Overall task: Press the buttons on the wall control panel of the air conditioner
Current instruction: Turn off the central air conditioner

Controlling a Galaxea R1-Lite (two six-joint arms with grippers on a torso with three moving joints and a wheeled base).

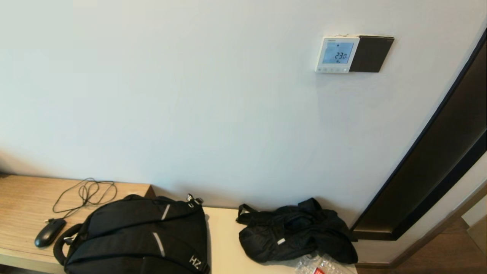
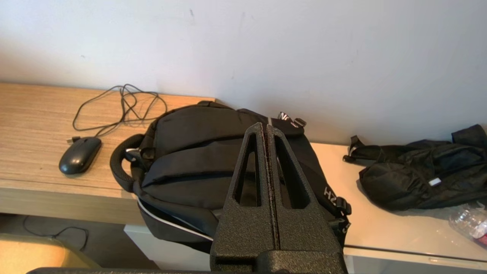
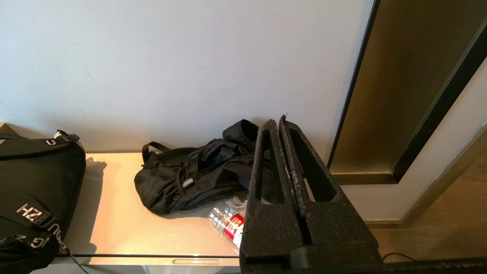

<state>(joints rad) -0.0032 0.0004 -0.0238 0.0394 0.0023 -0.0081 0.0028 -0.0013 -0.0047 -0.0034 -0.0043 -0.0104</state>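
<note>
My right pincer [image 3: 279, 121] is clenched on nothing, low over the worktop's [image 3: 114, 213] right end; my left pincer [image 2: 266, 127] likewise, above the backpack [image 2: 198, 152]. The control panel [image 1: 336, 54] hangs high on the wall, up-right, nearer my right arm, its buttons [image 1: 331, 69] in a horizontal row.

Control panel [image 1: 337, 54] on wall at 1 o'clock, plate [image 1: 371, 54] touching its right edge. Below on desk [image 1: 23, 201]: mouse [image 1: 50, 232] at 8, backpack [image 1: 137, 236] at 7, bag [image 1: 295, 231] at 5.
</note>
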